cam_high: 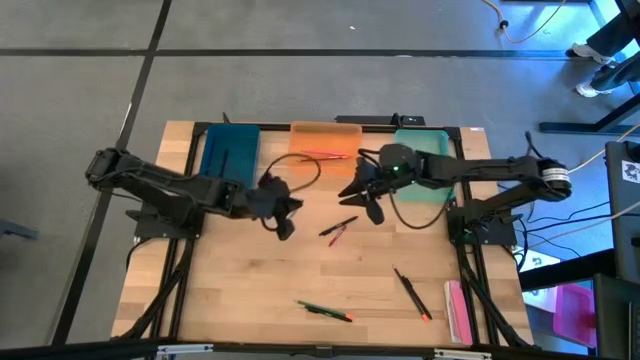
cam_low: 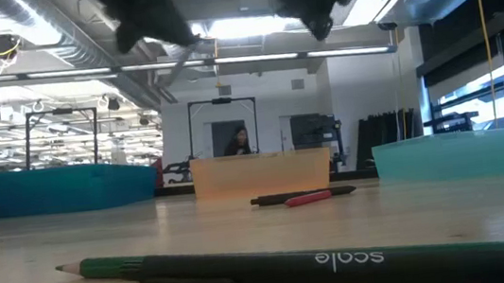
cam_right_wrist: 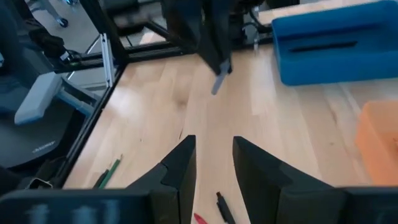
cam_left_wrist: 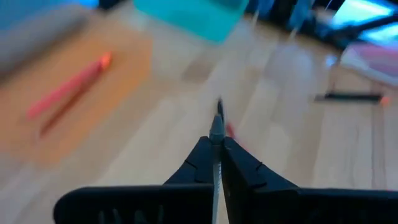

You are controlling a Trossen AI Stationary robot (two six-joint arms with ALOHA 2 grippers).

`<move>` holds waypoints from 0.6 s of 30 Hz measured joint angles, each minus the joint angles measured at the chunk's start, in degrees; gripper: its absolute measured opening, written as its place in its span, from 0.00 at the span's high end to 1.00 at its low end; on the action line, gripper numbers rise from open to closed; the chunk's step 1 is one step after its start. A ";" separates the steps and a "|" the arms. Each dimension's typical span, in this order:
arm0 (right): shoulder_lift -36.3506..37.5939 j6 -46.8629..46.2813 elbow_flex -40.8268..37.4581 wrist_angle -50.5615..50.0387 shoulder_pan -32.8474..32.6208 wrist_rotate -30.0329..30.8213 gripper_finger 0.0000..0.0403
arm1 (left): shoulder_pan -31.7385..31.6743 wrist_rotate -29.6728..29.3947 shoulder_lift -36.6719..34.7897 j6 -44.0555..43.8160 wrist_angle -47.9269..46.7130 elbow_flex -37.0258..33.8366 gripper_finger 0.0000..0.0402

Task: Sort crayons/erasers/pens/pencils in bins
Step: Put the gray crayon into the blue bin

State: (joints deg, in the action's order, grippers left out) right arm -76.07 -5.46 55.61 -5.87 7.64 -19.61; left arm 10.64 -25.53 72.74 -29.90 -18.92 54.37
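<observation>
Closest to the table's front edge lies a green pencil (cam_high: 322,310) beside a dark pen (cam_low: 342,263) with white lettering, the two almost touching, the pen's orange end pointing right. A little to the right, a black pen with an orange tip (cam_high: 412,294) lies at a slant, and a pink block (cam_high: 457,310) rests right at the table's right edge.

Further in, around the middle of the wooden table (cam_high: 240,290), a black pen and a red stick (cam_high: 338,230) lie crossed against each other. The left gripper (cam_high: 283,222) hovers just left of that pair with its fingers (cam_left_wrist: 205,163) clenched on a thin grey stick (cam_left_wrist: 216,134) that pokes out past the tips. The right gripper (cam_high: 368,203) hangs just right of the pair and above the tabletop; its fingers (cam_right_wrist: 177,167) stand parted with nothing between them.

Along the back edge sit the three bins in a row. The dark teal-blue bin (cam_high: 228,152) on the left holds a dark stick. The orange bin (cam_high: 325,140) in the middle holds a red crayon (cam_high: 322,155) and what looks like a second thin stick beside it. The mint green bin (cam_high: 425,160) on the right is partly covered by the right arm, so I cannot tell what is in it.

Beyond the table, far back in the room, a person (cam_low: 239,140) stands by a doorway.
</observation>
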 joint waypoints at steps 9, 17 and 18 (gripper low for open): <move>-7.41 -0.20 -0.02 10.32 0.01 -2.37 0.72 | -6.16 2.96 -0.01 11.74 16.09 0.00 1.00; -12.22 0.44 0.00 18.88 0.85 0.27 0.72 | -7.66 5.76 -0.01 12.53 18.15 0.00 1.00; -12.72 1.36 -0.01 19.36 0.86 0.54 0.73 | -7.65 5.76 -0.01 12.55 18.20 0.00 1.00</move>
State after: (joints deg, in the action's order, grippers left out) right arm -88.79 -4.09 55.61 13.49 8.50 -19.06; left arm 2.99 -19.77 72.73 -17.34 -0.72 54.37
